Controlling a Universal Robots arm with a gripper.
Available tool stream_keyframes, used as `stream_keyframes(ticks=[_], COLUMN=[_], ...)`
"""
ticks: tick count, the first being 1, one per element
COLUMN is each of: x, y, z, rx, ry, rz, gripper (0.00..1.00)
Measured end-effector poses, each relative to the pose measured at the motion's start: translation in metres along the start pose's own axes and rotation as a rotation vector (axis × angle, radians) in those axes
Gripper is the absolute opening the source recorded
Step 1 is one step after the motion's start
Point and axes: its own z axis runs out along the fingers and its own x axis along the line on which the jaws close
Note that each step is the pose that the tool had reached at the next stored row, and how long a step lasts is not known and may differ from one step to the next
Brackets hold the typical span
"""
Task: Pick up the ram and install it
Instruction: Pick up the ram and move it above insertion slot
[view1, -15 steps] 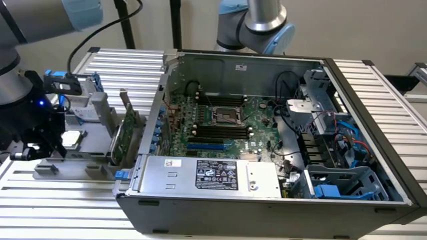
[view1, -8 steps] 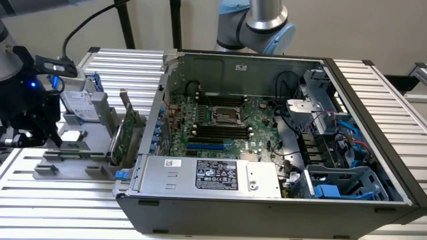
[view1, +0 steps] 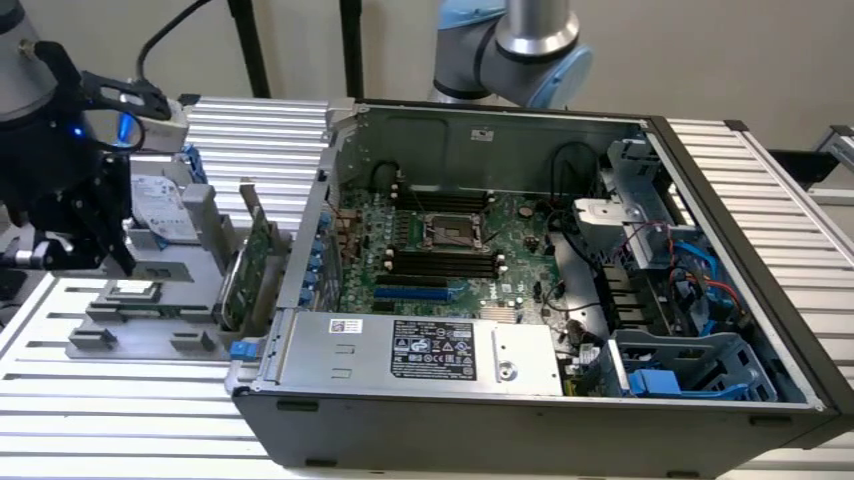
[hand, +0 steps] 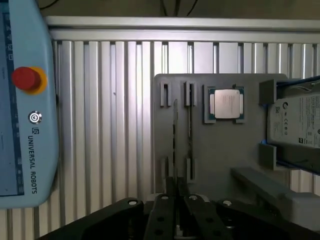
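the black hand (hand: 176, 201) hangs low over a flat grey plastic holder plate (hand: 250, 150) that lies on the ribbed silver aluminium desk (hand: 110, 125). in the wrist view the ram (hand: 175, 140), a thin, long stick seen edge-on, is held above the plate, clear of the small grey slot posts, and its near end runs in under the middle of the hand. the hand is closed on the ram at that end.

on the plate sits a square silver processor chip (hand: 226, 104) in a shallow pocket, and beyond it a silver hard drive with a white label (hand: 297, 120), held between grey blocks. a pale blue teach pendant with a red round button (hand: 25, 79) lies on the desk, well apart from the plate.

in the exterior view the hand (view1: 94, 255) is at the exterior view's left, above the plate (view1: 147, 335). a tall green expansion card (view1: 260, 262) stands upright between the plate and an open grey metal computer case (view1: 534, 420). inside the case lies a green motherboard (view1: 514, 235) with a row of black memory slots (view1: 441, 265).
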Motion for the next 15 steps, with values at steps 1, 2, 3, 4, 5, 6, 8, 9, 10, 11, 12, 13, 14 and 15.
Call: stream_keyframes(ticks=[1,2,3,4,5,6,8,9,10,11,12,13,14,15], x=[0.0,0.0,-0.001,-0.001,-0.001,-0.001,-0.002,-0.002,-0.002,-0.002,-0.002,-0.003,-0.003,-0.003], y=[-0.0043,-0.0087,-0.013,-0.0177,-0.0221,-0.0264,-0.0351,-0.0395,-0.0438,-0.0484,-0.0528,-0.0572,-0.0617,-0.066], z=[-0.0047,-0.0094,-0.0141,-0.0191,-0.0236,-0.0282,-0.0376,-0.0422,-0.0469,-0.0516,-0.0555,-0.0584,-0.0608,-0.0624], rx=[-0.0002,-0.0005,-0.0006,-0.0009,-0.0008,-0.001,-0.0016,-0.0019,-0.0023,-0.0025,-0.0026,-0.0027,-0.0028,-0.0029], ry=[0.0,0.0001,0.0001,0.0001,-0.0001,-0.0002,-0.0001,-0.0001,0.0,-0.0001,-0.0002,-0.0004,-0.0005,-0.0008], rz=[0.0,0.0,0.0,0.0,0.0,0.0,0.0,0.0,0.0,0.0,0.0,0.0,0.0,0.0], gripper=[0.0,0.0,0.0,0.0,0.0,0.0,0.0,0.0,0.0,0.0,0.0,0.0,0.0,0.0])
